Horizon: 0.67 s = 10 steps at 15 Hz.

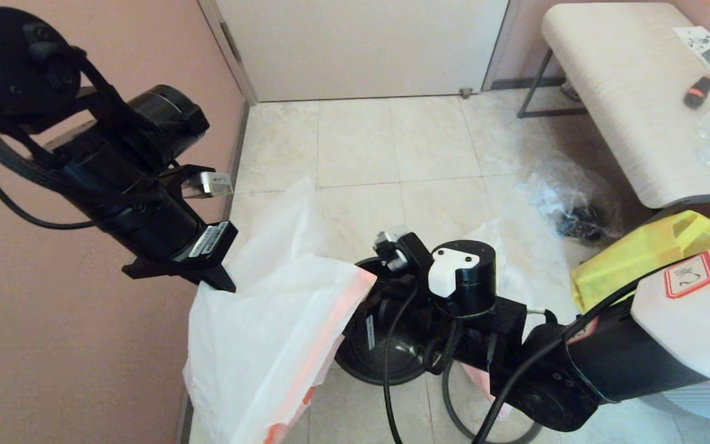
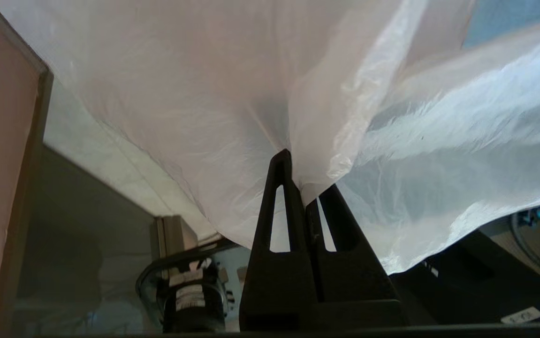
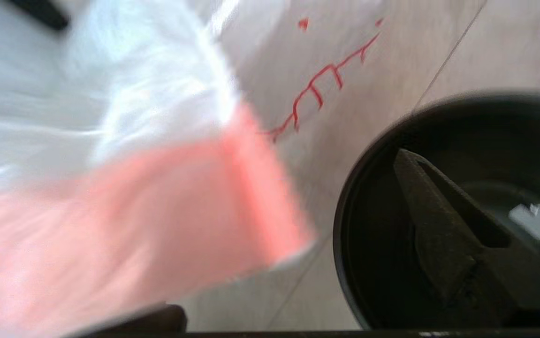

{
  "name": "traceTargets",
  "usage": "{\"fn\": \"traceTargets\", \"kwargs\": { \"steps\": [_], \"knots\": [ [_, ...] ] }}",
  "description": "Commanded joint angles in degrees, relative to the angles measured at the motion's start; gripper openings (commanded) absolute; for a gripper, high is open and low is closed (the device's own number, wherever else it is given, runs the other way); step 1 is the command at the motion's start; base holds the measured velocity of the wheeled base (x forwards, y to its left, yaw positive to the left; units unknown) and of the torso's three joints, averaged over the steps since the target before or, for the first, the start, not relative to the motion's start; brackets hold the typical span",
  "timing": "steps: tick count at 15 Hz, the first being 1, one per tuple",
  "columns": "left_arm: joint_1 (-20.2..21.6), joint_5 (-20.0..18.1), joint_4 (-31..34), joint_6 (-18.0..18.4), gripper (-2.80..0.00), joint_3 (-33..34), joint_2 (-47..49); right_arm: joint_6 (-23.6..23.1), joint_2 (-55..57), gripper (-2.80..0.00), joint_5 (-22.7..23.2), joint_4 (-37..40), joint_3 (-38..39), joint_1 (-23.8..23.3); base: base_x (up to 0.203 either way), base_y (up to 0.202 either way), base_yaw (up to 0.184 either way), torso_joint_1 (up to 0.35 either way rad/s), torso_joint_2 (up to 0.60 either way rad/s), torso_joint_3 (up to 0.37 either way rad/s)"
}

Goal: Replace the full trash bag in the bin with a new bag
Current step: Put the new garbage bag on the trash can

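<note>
A new white bag [image 1: 268,345] with a pink band hangs by the left wall, and my left gripper [image 2: 305,180] is shut on a gathered fold of its top edge. To its right the small round black bin [image 1: 404,361] stands on the tiles, mostly hidden by my right arm [image 1: 462,277]. In the right wrist view my right gripper [image 3: 288,230] is open, with one finger over the bin [image 3: 373,244] and the other down by the bag's pink band [image 3: 180,211]. A clear full trash bag [image 1: 570,203] with dark contents lies on the floor farther back.
A yellow shopping bag [image 1: 644,253] sits at my right, below a pale bench [image 1: 626,92] holding small items. A pink wall [image 1: 83,345] runs close on the left, and a closed door [image 1: 361,43] is at the back. A white scrap [image 3: 537,225] lies inside the bin.
</note>
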Motion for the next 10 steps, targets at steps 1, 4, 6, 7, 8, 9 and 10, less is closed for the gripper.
{"fn": "traceTargets", "kwargs": {
  "steps": [1, 4, 6, 7, 8, 9, 10],
  "knots": [
    [-0.1, 0.0, 1.0, -0.1, -2.80, 0.0, 0.2, 0.1, -1.1, 0.00, -0.2, -0.3, -1.9, -0.2, 0.000, 0.000, 0.000, 0.000, 0.00, 0.000],
    [-0.1, -0.3, 1.6, -0.1, -2.80, 0.9, 0.8, 0.2, -2.0, -2.80, -0.6, -0.4, -1.5, 0.0, 0.000, 0.000, 0.000, 0.000, 0.00, 0.000],
    [-0.1, -0.2, 1.6, -0.1, -2.80, 1.6, 1.8, 0.4, -3.1, -2.80, -0.7, -0.4, -1.3, 0.0, 0.000, 0.000, 0.000, 0.000, 0.00, 0.000],
    [0.1, -0.3, 1.6, -0.2, -2.80, 1.7, 2.4, 0.5, -3.9, -2.80, -0.7, -0.4, -0.8, 0.1, 0.000, 0.000, 0.000, 0.000, 0.00, 0.000],
    [0.1, -0.5, 1.7, -0.1, -2.80, 1.7, 2.4, 1.2, -3.9, -2.80, -0.6, -0.5, -0.9, 0.6, 0.000, 0.000, 0.000, 0.000, 0.00, 0.000],
    [0.0, -1.1, 2.0, -0.1, -2.80, 1.6, 2.3, 2.7, -3.9, -2.80, -0.6, -0.5, -1.3, 0.8, 0.000, 0.000, 0.000, 0.000, 0.00, 0.000],
    [-0.1, -1.7, 2.8, -0.1, -2.80, 1.4, 2.4, 3.7, -3.7, -2.80, -0.6, -0.6, -1.8, 1.0, 0.000, 0.000, 0.000, 0.000, 0.00, 0.000]
  ]
}}
